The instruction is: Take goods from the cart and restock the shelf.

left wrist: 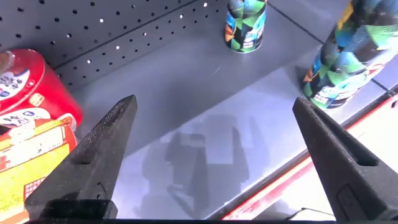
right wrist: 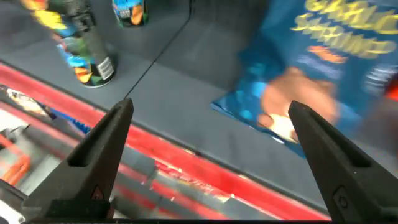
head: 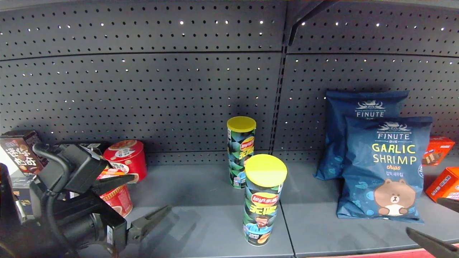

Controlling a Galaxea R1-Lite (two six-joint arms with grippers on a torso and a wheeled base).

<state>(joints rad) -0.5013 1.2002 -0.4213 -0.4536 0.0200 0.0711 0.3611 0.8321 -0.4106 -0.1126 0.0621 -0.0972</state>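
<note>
Two chip cans with yellow lids stand upright on the grey shelf [head: 200, 215]: the front can [head: 263, 200] near the shelf edge, the back can [head: 241, 150] by the pegboard. My left gripper [head: 152, 191] hangs open and empty over the shelf's left part, left of the front can. In the left wrist view the open left gripper [left wrist: 214, 109] frames bare shelf, with the back can [left wrist: 245, 25] and front can [left wrist: 348, 56] beyond. My right gripper [head: 423, 215] is open and empty at the shelf's front right edge, before the blue chip bags [head: 385, 168]. The right wrist view shows the open right gripper [right wrist: 211, 109], the front can [right wrist: 87, 50] and a bag [right wrist: 311, 74].
Red noodle cups [head: 126, 159] and dark boxes [head: 19, 150] crowd the shelf's left end; a cup [left wrist: 25, 87] lies close to my left finger. Orange boxes [head: 443, 182] sit at far right. A red strip [right wrist: 205, 174] edges the shelf front. Bare shelf lies between cups and cans.
</note>
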